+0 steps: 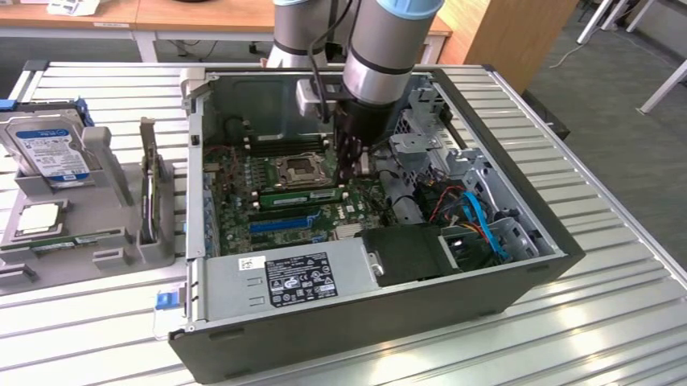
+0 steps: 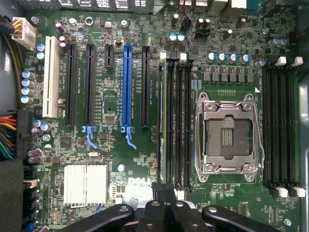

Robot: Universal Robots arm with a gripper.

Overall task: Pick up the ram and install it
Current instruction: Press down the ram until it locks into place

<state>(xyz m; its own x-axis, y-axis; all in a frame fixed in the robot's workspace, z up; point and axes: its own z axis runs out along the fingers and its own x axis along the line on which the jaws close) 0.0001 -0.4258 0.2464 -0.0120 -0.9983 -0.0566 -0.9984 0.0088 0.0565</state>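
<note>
The pincer [image 1: 355, 175] is clenched and empty, hanging over the exterior view's right end of the ram [image 1: 302, 195]; whether they touch I cannot tell. The ram stands on edge in a motherboard [image 1: 238, 183] slot just nearer than the CPU socket [image 1: 298, 170], inside the computer case [image 1: 376, 330]. Its long axis runs from the exterior view's left to right

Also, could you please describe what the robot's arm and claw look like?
The arm is thick, round and silver-grey, with light blue caps at the joints, and a black cable runs down alongside it. Its lower end is black. The claw is black too, with rounded, jointed links and small round bolts.
</note>
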